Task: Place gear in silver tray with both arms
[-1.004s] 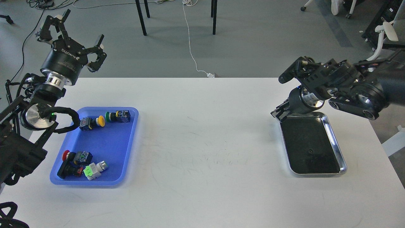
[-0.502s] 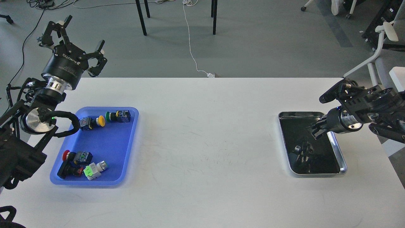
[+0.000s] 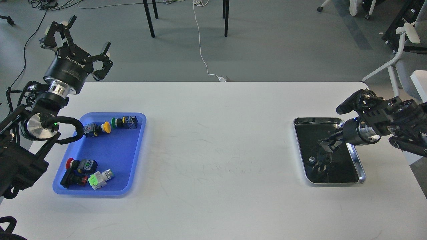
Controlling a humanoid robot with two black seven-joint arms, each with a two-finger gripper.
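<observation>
The silver tray (image 3: 356,160) lies at the right of the white table; its dark floor mirrors my arm. My right gripper (image 3: 327,144) reaches in from the right and hangs low over the tray's middle. It is dark against the floor, so I cannot tell its fingers apart or whether it holds anything. A small pale spot (image 3: 312,160) shows on the tray floor below it; I cannot tell whether it is an object or a reflection. My left gripper (image 3: 81,44) is open and empty, raised beyond the table's far left edge.
A blue plastic tray (image 3: 113,151) at the left holds several push-button parts: yellow (image 3: 106,126), green (image 3: 114,122) and red (image 3: 69,163) ones among them. Chair legs and a white cable are on the floor behind the table. An office chair stands at the far right.
My right arm swung from the tray's far left corner out to the right, then lowered its gripper over the tray's middle. My left arm shifted only slightly.
</observation>
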